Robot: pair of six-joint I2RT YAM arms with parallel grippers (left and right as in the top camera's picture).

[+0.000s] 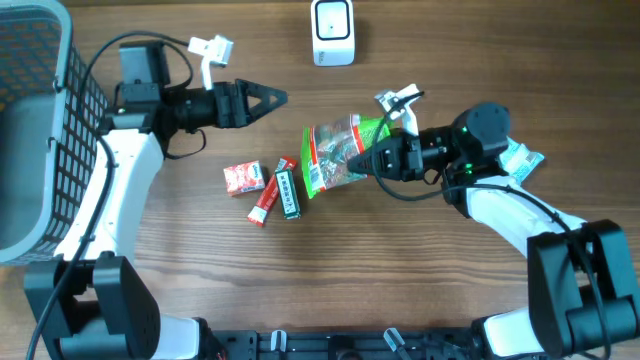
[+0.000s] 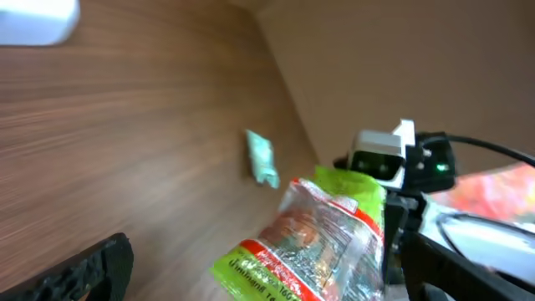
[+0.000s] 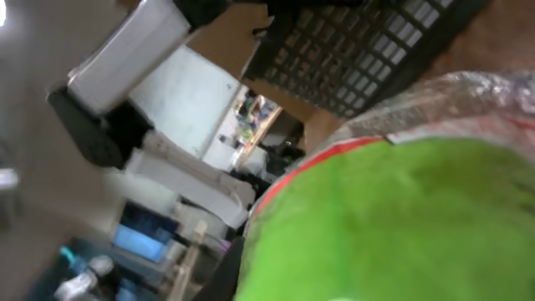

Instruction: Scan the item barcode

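- The basket (image 1: 85,95) sits at the left edge of the desk (image 1: 450,290) and plays no part in this step.
- My left gripper (image 1: 278,99) is spread wide and empty, left of centre, pointing toward the right edge. Its wrist view shows one finger (image 2: 100,259) low in the corner with nothing against it.
- Loose stock lies flat left of centre, toward the near edge: a red box (image 1: 243,177), a red stick pack (image 1: 266,203) and a green stick pack (image 1: 288,190).
- The scanner (image 1: 332,32) is white and stands at the middle of the far edge.
- The item is the snack packet (image 1: 335,150), green and clear. It is about mid-desk, on the near side of the scanner and well apart from it. The left wrist view shows it raised off the wood.
- My right gripper (image 1: 372,160) is closed on the packet's right-hand end. Green film fills its wrist view.
- A teal sachet (image 1: 522,160) lies beside the right arm, toward the right edge.

Step in hand, as I judge it: present the packet to the scanner.

- I cannot find the barcode in any view, so I should turn the wrist slowly until the printed back faces the scanner window.
- The packet is held by one end, so the free end may droop. I should carry it gently and pause in front of the window.
- Crinkled film may glare, so I should tilt it slightly rather than hold it square on.
- The left gripper should keep out of the path.
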